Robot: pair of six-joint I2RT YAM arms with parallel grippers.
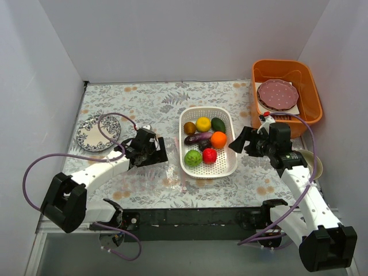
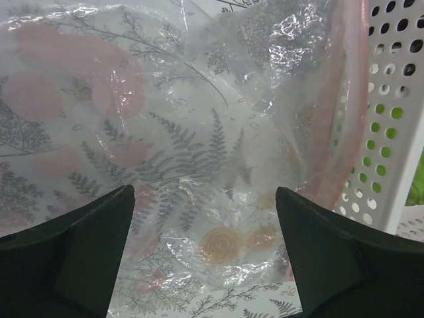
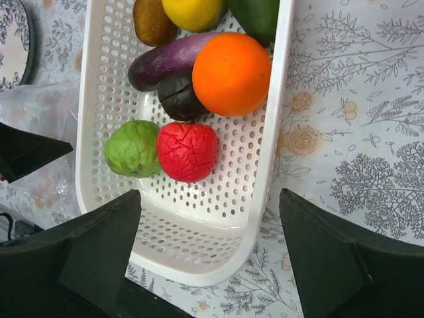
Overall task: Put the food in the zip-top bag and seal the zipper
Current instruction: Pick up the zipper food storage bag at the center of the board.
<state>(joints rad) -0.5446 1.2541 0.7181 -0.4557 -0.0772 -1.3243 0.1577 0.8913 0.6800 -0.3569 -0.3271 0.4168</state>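
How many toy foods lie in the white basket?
8: kiwi, lemon, avocado at the far end; eggplant, orange, dark piece midway; green ball, red ball nearest. Others may hide beneath.

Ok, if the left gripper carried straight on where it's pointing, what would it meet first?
Probably the clear crinkly plastic bag, which fills the view between the open fingers of the left gripper; the white perforated plastic basket lies off to one side. Depth is unclear.

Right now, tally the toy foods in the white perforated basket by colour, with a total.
Yellow toy lemon: 1
Orange toy ball: 1
Red toy ball: 1
Light-green toy ball: 1
Dark-green toy avocado: 1
Brown toy kiwi: 1
Purple toy eggplant: 1
Blackish lump, perhaps separate: 1
Total: 8, or 7 without it
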